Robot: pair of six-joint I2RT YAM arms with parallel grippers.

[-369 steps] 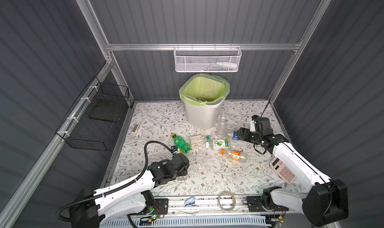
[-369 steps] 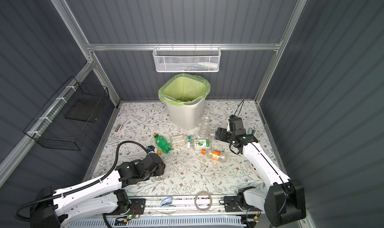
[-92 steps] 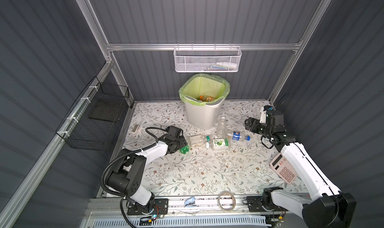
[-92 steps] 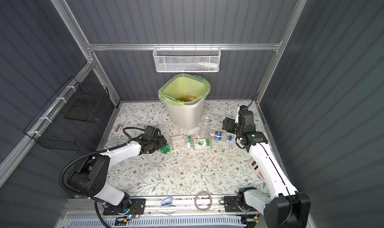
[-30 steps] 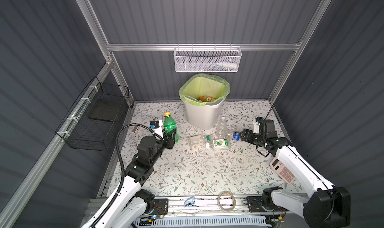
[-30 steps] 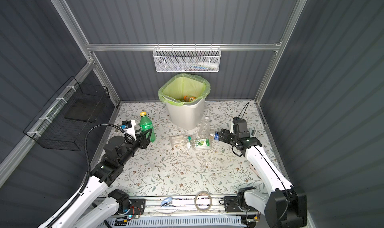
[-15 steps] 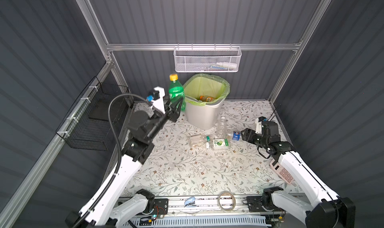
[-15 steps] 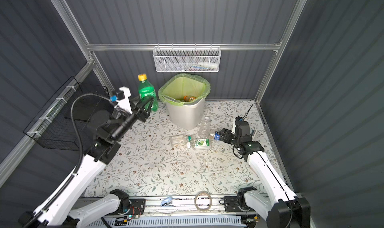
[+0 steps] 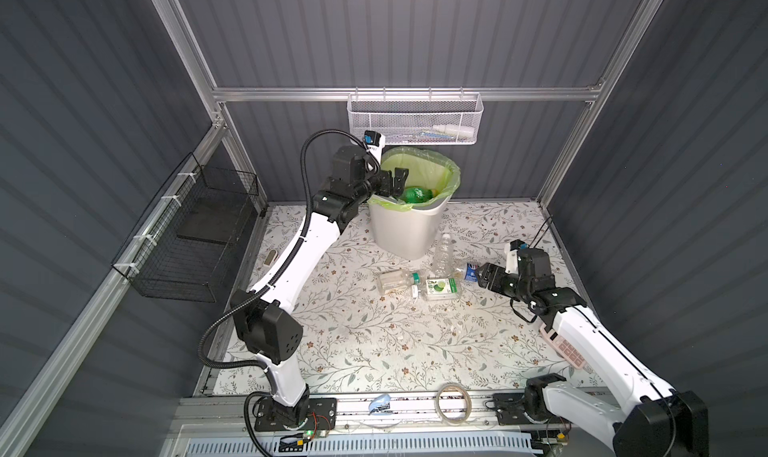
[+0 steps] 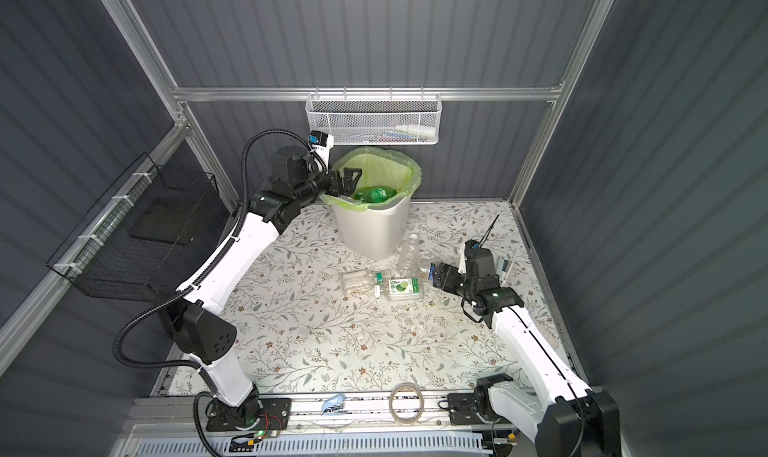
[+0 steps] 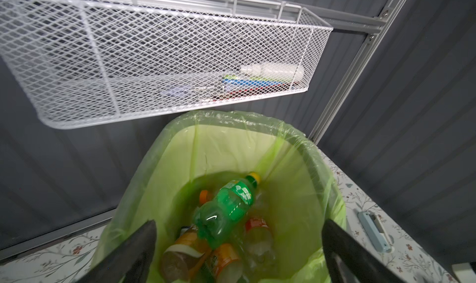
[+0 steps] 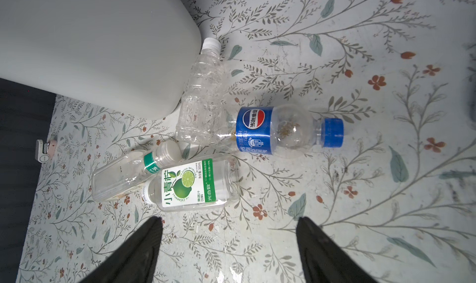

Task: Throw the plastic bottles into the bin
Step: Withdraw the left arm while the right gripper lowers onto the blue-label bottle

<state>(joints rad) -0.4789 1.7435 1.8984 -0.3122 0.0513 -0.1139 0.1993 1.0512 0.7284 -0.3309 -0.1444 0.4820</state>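
Green bottle (image 11: 226, 209) lies in bin (image 11: 316, 150), cap (image 11: 253, 177) away from left hand (image 11: 239, 225).

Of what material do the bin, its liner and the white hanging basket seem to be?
Bin: probably matte white plastic; smooth moulded wall.
Liner: thin, glossy, translucent green plastic film; it wrinkles over the rim.
White hanging basket: likely white-coated metal mesh; diamond openings.
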